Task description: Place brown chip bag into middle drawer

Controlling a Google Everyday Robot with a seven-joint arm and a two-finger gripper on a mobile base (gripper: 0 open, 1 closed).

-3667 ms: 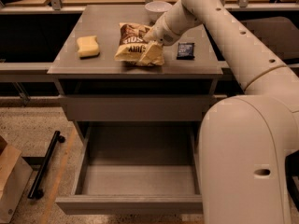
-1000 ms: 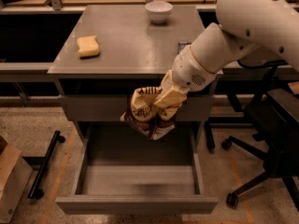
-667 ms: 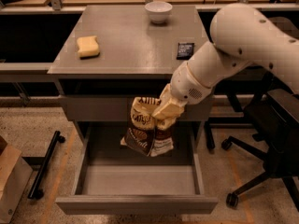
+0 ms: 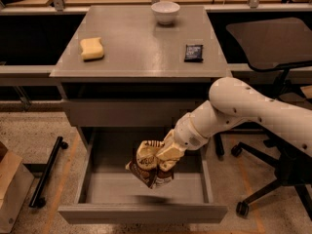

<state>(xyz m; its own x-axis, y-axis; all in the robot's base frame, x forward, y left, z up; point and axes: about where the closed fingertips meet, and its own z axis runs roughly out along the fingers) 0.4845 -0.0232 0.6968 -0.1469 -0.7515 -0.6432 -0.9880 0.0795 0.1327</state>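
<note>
The gripper (image 4: 164,154) hangs over the open drawer (image 4: 111,188), at the end of the white arm (image 4: 243,110) that reaches in from the right. Its jaws are closed on the upper part of the chip bag (image 4: 147,171), pinching the crinkled top. The bag hangs below the gripper, tilted, with its pale top near the jaws and its darker end pointing down. It is over the middle of the drawer's tray, and its lower edge appears to be clear of the tray floor, where a soft shadow lies under it.

The drawer is pulled far out from under the table (image 4: 141,57), and its low front runs along the bottom of the view. Above it is a closed drawer front (image 4: 122,113).

On the table, a yellow sponge (image 4: 91,48) lies at the left, a white bowl (image 4: 165,11) stands at the back edge, and a small dark packet (image 4: 193,52) lies at the right. A black office chair (image 4: 270,40) stands to the right of the table.
</note>
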